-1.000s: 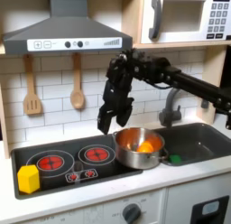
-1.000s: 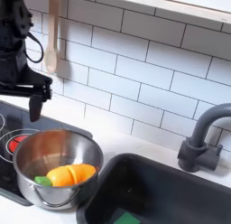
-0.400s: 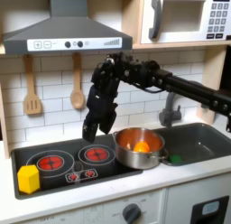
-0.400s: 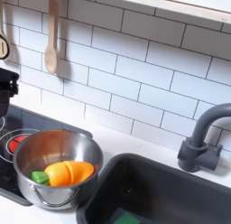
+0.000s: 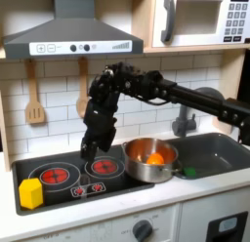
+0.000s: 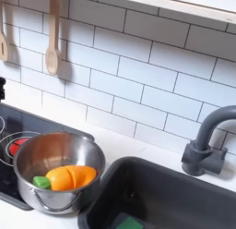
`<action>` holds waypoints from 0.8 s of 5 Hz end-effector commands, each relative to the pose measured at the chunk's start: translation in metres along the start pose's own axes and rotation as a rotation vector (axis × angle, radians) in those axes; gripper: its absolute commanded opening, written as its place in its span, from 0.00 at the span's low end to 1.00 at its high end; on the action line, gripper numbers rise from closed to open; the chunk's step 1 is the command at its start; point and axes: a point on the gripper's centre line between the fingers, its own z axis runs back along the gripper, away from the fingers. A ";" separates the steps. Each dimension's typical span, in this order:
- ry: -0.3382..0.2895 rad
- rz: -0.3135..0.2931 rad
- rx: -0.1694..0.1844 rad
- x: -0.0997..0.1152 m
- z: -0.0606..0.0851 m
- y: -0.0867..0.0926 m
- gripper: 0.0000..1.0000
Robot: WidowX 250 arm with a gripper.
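My gripper hangs from the black arm, pointing down over the stovetop above the right red burner. Its fingers look open with nothing between them. To its right in the first exterior view stands a steel pot on the stove's right end, apart from the gripper. In the second exterior view the pot holds an orange toy piece and a small green piece. A yellow block sits at the stove's front left corner.
The sink with its grey faucet lies right of the pot, and something green lies in it. Wooden utensils hang on the tiled wall behind the arm. A range hood and microwave are overhead.
The arm has swung left in the first exterior view, from above the pot's left rim to over the right burner. It has left the second exterior view. The pot has not moved.
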 end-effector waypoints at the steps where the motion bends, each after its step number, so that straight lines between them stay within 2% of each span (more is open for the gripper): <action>1: -0.034 0.036 0.046 0.015 -0.013 0.008 1.00; 4: -0.042 0.125 0.103 0.024 -0.021 0.039 1.00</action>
